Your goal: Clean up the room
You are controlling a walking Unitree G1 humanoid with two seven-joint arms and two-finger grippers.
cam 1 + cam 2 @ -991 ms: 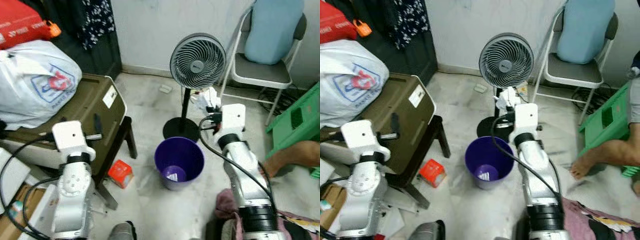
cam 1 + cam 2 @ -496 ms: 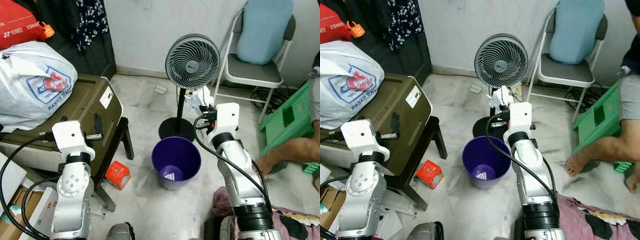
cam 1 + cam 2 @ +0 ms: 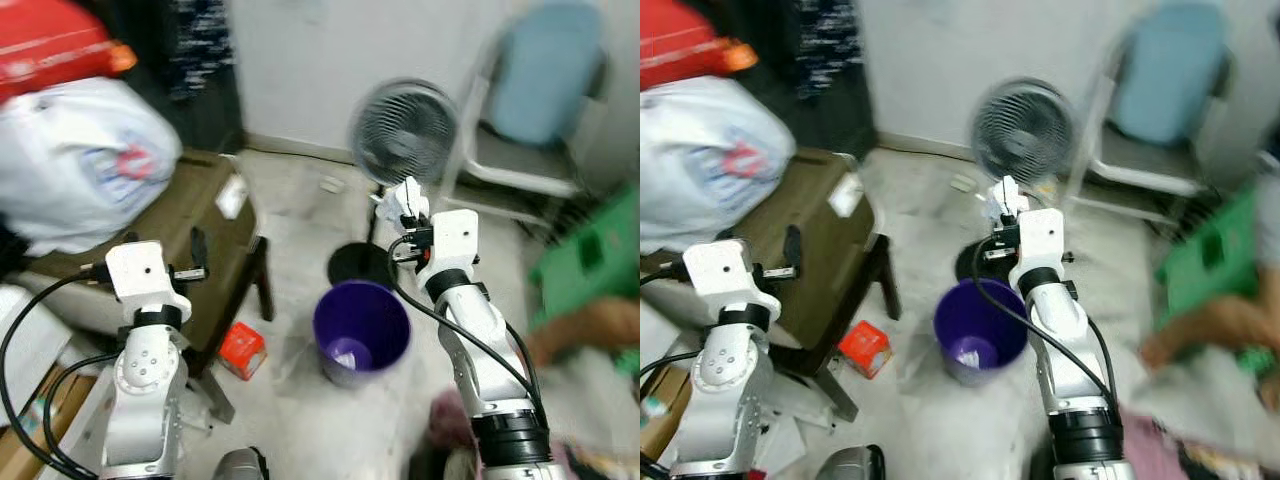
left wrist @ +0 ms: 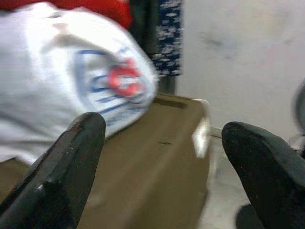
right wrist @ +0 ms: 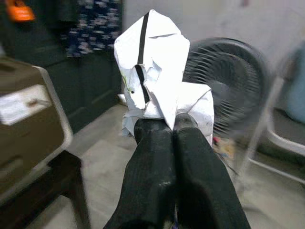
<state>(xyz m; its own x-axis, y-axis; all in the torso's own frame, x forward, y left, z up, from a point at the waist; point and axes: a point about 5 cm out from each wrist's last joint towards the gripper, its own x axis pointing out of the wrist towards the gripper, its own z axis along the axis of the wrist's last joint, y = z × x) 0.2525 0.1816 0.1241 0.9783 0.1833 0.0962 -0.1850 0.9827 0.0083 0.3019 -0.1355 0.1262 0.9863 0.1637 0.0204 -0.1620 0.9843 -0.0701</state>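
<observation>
Far left: white plastic bag (image 3: pixel 85 150) resting on a brown case (image 3: pixel 205 235), red bag above it.
Left gripper (image 4: pixel 162 164): fingers spread wide, holding nothing, raised in front of the brown case.
Floor, left of centre: small red box (image 3: pixel 240 347) lying by the table leg; not yet picked up.
Centre: purple bin (image 3: pixel 362 328) standing open on the floor, a pale scrap already at its bottom.
Right gripper (image 5: pixel 172 125): fingers pressed together on a crumpled white paper (image 5: pixel 159 71), held up just behind and above the bin's far rim.
Behind: standing fan (image 3: pixel 405 125), blurred folding chair further right.
Progress: paper in hand but not yet dropped; red box and other clutter likely still to clear.
</observation>
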